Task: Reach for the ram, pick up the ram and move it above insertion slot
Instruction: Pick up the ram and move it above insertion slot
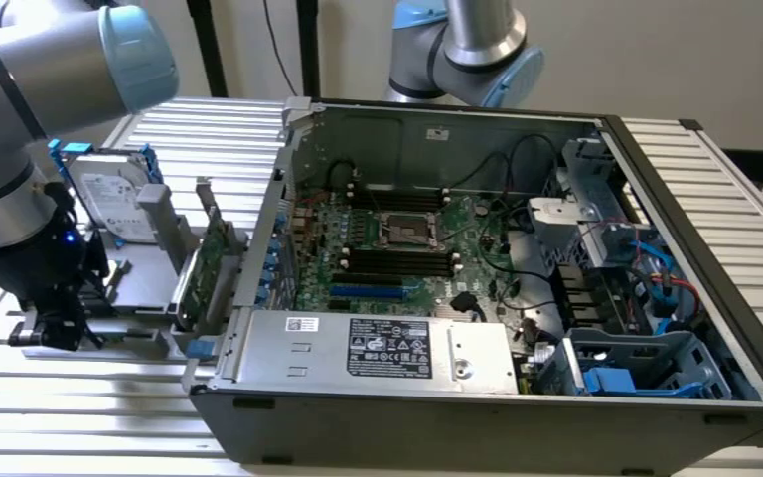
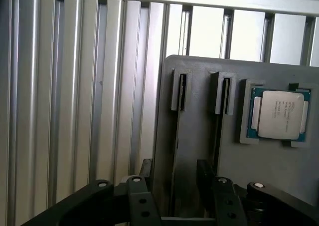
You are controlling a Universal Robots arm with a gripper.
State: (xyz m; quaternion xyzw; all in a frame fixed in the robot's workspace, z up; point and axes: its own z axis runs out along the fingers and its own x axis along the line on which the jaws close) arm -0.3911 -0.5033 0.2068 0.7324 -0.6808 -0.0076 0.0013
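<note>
Open computer case (image 1: 488, 432), hard drive (image 1: 110, 204), processor (image 2: 279, 114) on grey tray (image 2: 199, 128)

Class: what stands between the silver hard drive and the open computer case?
An upright green expansion card stands between the hard drive and the computer case, seen in the exterior view.

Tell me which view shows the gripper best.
The wrist view: the gripper is open, both fingers clear and apart over the gray holder, the RAM stick between them. The exterior view shows the gripper as a dark shape low at that view's left, near the holder; its fingers are hard to tell there.
</note>
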